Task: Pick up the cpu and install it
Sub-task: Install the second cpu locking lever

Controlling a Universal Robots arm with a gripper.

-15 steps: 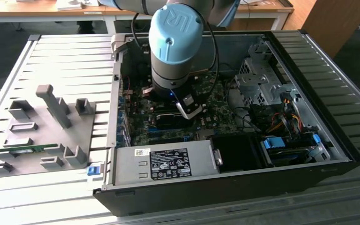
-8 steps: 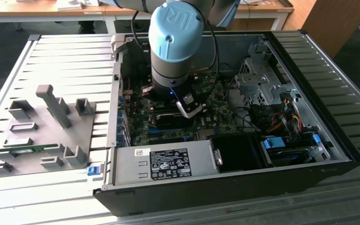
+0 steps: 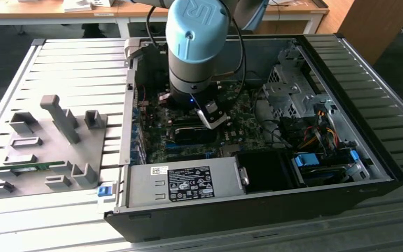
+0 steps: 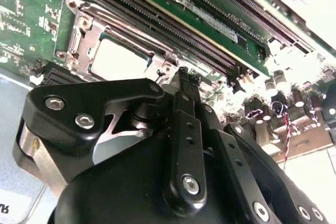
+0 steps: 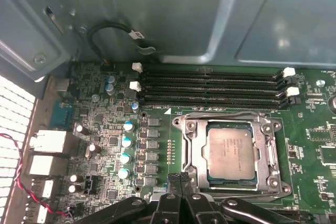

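Note:
The cpu (image 5: 231, 153) lies flat in its metal socket frame (image 5: 191, 153) on the green motherboard, silver top up; in the second wrist view the cpu (image 4: 118, 59) appears as a pale square in the same frame. My gripper (image 5: 181, 178) hangs just beside the socket, apart from the chip, its two black fingers pressed together with nothing between them. In the second wrist view the gripper (image 4: 184, 73) tips sit past the socket's corner. In the exterior view the arm reaches down into the open computer case, with the gripper (image 3: 212, 119) low over the board.
Black memory slots (image 5: 210, 85) run alongside the socket. A power supply (image 3: 180, 184) sits at the case's near edge, with a drive cage (image 3: 293, 86) and cables (image 3: 314, 131) toward the exterior view's right. A plate of grey fixture blocks (image 3: 61, 118) with a green memory stick (image 3: 30, 168) lies outside the case.

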